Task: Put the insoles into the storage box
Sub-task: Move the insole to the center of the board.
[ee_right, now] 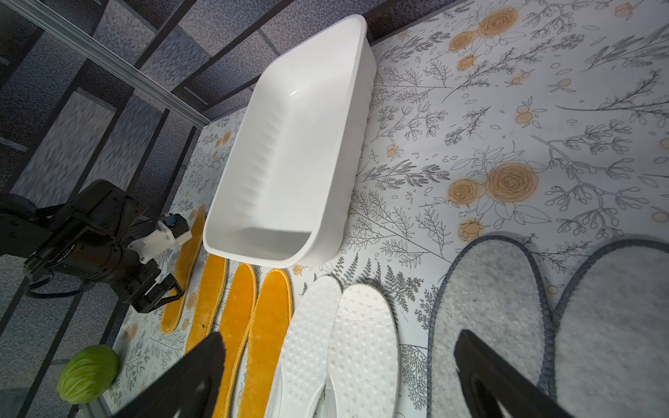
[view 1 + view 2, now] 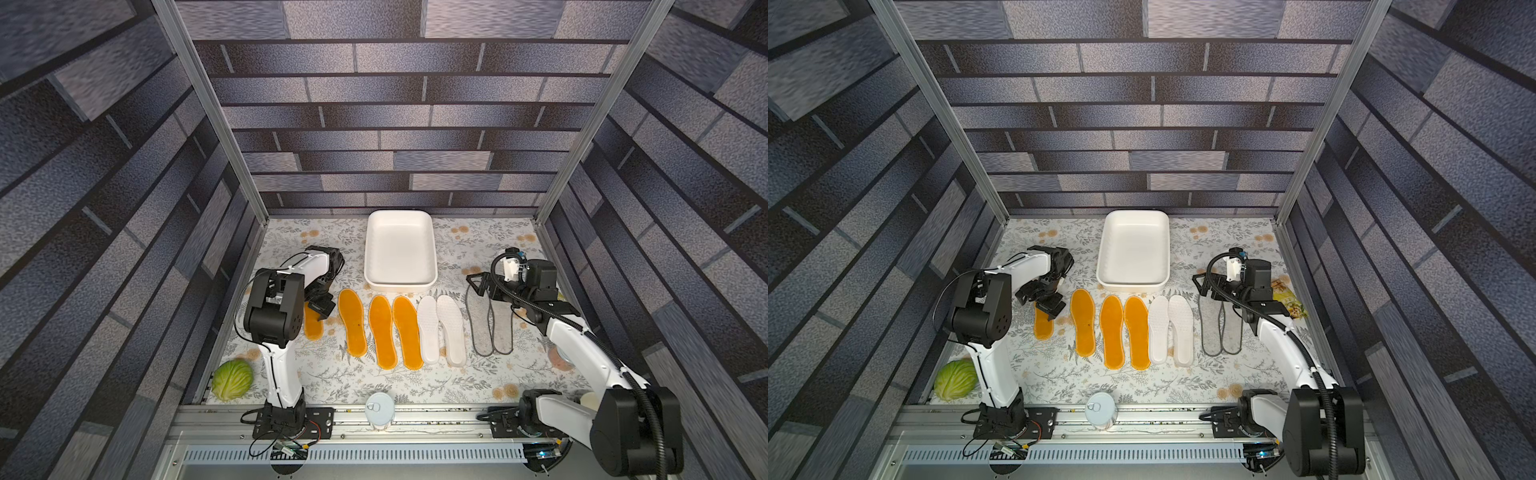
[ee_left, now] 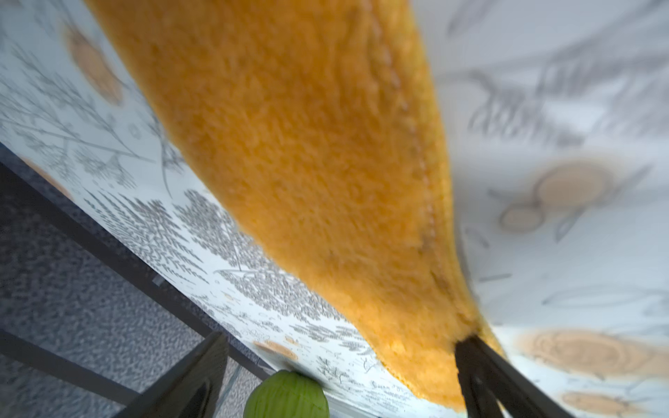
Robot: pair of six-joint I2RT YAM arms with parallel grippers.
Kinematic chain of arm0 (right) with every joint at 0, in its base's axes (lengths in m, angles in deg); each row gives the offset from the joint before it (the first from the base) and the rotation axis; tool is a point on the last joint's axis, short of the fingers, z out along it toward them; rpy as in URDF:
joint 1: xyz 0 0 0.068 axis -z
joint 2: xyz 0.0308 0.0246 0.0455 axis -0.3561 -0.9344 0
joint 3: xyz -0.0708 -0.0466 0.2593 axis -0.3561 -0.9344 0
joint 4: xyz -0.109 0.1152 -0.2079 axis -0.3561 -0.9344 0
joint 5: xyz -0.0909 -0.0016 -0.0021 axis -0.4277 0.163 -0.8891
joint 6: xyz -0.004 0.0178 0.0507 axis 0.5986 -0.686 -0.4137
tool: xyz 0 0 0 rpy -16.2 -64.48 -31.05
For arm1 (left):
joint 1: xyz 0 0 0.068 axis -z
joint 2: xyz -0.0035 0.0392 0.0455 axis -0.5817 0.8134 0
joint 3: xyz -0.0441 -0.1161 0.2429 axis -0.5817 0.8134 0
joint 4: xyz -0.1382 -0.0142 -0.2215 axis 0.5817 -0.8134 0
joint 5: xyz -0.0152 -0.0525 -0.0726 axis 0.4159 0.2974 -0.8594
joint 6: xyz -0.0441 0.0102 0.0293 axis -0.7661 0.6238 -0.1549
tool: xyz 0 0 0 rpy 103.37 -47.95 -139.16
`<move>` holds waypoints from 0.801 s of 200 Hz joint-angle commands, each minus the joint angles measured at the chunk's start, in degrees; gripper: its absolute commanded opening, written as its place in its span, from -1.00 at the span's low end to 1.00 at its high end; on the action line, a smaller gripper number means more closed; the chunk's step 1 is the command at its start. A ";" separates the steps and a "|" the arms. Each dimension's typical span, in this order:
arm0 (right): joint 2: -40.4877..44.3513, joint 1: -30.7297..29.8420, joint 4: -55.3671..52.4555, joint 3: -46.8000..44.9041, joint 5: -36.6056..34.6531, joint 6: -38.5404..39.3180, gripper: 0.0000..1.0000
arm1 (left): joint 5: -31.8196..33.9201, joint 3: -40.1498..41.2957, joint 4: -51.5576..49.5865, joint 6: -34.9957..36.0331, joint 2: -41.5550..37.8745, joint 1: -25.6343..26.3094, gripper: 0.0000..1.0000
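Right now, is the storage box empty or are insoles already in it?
Empty. The storage box shows a bare white floor in both top views; the insoles lie outside.

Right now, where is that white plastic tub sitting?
In both top views the storage box stands at the far middle of the flowered table, between the two arms. The row of insoles lies just in front of it.

White arm links (image 2: 286, 374), black joint housings (image 2: 272, 309), black left end effector (image 2: 321, 309), ribbed black cable hose (image 2: 493, 268)
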State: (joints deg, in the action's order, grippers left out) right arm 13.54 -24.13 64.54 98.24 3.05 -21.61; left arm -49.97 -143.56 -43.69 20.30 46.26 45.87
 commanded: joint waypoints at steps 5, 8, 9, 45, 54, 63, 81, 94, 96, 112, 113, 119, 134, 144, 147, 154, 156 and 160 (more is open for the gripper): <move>0.78 -0.48 -0.03 -0.97 -0.08 -0.45 1.00 | -3.72 -4.83 6.36 -1.63 3.16 0.20 1.00; 0.78 -0.43 -0.03 -0.95 -0.08 -0.52 1.00 | -3.83 -5.45 6.41 -1.77 3.36 0.24 1.00; 0.78 -0.47 -0.03 -0.95 -0.08 -0.53 1.00 | -3.88 -5.69 6.39 -1.83 3.43 0.24 1.00; 0.78 -0.49 -0.21 -0.95 -0.08 -0.63 1.00 | -3.55 -13.44 1.81 -7.62 3.60 0.06 1.00; 0.78 -0.46 -0.23 -0.93 -0.07 -0.63 1.00 | -4.65 -13.93 1.30 -9.03 2.34 0.05 1.00; 0.78 -0.47 -0.31 -0.90 0.13 -0.64 1.00 | -6.76 -13.75 1.42 -10.23 0.46 0.07 1.00; 0.56 -0.49 -0.56 -0.88 0.25 -0.63 1.00 | -12.91 -11.85 3.09 -14.27 -4.05 -0.26 1.00; 0.34 -0.50 -0.63 -0.88 0.34 -0.72 1.00 | -17.56 -9.77 5.36 -19.17 -7.31 -1.17 1.00; 0.34 -0.49 -0.58 -0.86 0.29 -0.76 1.00 | -18.22 -9.38 5.83 -20.13 -7.76 -1.34 1.00; -0.08 -0.43 -0.55 -0.91 0.45 -0.96 1.00 | -24.75 -5.52 9.73 -28.46 -11.41 -2.74 1.00; -0.09 -0.43 -0.51 -0.93 0.45 -0.97 1.00 | -25.24 -5.16 10.16 -28.85 -11.69 -2.83 1.00; -0.26 -0.44 -0.40 -0.87 0.53 -1.12 1.00 | -27.28 -2.96 12.37 -31.20 -13.10 -3.08 1.00; -0.45 -0.50 -0.40 -0.73 0.70 -1.38 1.00 | -27.79 2.31 17.14 -36.73 -17.17 -2.95 1.00; -0.53 -0.51 -0.31 -0.60 0.94 -1.50 1.00 | -27.36 5.47 19.55 -39.67 -19.16 -2.92 1.00; -0.57 -0.51 -0.22 -0.60 0.89 -1.48 1.00 | -26.78 6.14 19.85 -40.90 -19.60 -2.99 1.00; -0.62 -0.45 -0.13 -0.59 0.98 -1.46 1.00 | -24.96 7.68 19.85 -43.84 -20.24 -3.17 1.00; -0.62 -0.43 -0.17 -0.59 1.04 -1.43 1.00 | -24.68 8.03 19.83 -44.79 -20.33 -3.25 1.00; -0.67 -0.46 -0.06 -0.62 0.97 -1.44 1.00 | -24.39 8.59 19.74 -46.17 -20.39 -3.46 1.00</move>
State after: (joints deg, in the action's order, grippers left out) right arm 13.45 -24.13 64.52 98.20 3.16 -22.44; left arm -73.25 -139.54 -28.15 -12.53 27.33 42.68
